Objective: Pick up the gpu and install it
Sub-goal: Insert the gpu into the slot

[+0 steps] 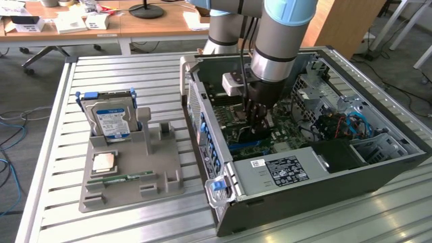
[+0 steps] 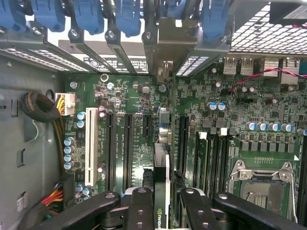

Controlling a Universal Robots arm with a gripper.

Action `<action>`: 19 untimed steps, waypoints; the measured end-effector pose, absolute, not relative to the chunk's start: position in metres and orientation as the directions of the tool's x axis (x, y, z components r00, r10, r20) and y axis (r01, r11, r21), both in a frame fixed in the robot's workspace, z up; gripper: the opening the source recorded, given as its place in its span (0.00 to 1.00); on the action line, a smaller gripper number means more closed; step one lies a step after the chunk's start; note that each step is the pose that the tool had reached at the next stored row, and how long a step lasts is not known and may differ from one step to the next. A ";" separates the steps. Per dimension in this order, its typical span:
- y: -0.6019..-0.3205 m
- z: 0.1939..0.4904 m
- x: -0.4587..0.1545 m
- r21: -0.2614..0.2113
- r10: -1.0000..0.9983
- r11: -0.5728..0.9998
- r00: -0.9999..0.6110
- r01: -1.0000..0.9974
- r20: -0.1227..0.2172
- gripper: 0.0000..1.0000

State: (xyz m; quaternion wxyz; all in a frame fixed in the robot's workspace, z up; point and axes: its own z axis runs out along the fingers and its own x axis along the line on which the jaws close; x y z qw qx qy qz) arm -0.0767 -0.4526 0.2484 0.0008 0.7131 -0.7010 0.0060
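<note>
gripper (image 2: 160,203) half-closed, pinching the gpu (image 2: 161,165) along its top edge | card edge-on, upright over the motherboard (image 2: 201,103), between its long black slots (image 2: 128,143); seated or not, can't tell | judgement: keep it square to the motherboard, press straight down, evenly

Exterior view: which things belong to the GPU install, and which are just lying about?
In use: gripper, gpu in its grip, open computer case, motherboard.
Lying about: hard drive, CPU, RAM stick, grey holder.
</note>
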 end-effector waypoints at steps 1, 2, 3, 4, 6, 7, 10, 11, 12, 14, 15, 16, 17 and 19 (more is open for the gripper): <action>-0.453 0.248 -0.077 -0.008 -1.000 -0.017 0.017 -1.000 0.009 0.26; -0.452 0.248 -0.077 -0.008 -1.000 -0.017 0.017 -1.000 0.009 0.26; -0.452 0.248 -0.077 -0.008 -1.000 -0.017 0.017 -1.000 0.009 0.26; -0.452 0.248 -0.077 -0.008 -1.000 -0.017 0.017 -1.000 0.009 0.26; -0.452 0.248 -0.077 -0.008 -1.000 -0.017 0.017 -1.000 0.009 0.26; -0.452 0.248 -0.077 -0.008 -1.000 -0.017 0.017 -1.000 0.009 0.26; -0.452 0.248 -0.077 -0.008 -1.000 -0.017 0.017 -1.000 0.009 0.26; -0.452 0.248 -0.077 -0.008 -1.000 -0.017 0.017 -1.000 0.009 0.26; -0.452 0.248 -0.077 -0.008 -1.000 -0.017 0.017 -1.000 0.009 0.26; -0.452 0.248 -0.077 -0.008 -1.000 -0.017 0.017 -1.000 0.009 0.26; -0.452 0.248 -0.077 -0.008 -1.000 -0.017 0.017 -1.000 0.009 0.26; -0.452 0.248 -0.077 -0.008 -1.000 -0.017 0.017 -1.000 0.009 0.26; -0.452 0.248 -0.077 -0.008 -1.000 -0.017 0.017 -1.000 0.009 0.26; -0.452 0.248 -0.077 -0.008 -1.000 -0.017 0.017 -1.000 0.009 0.26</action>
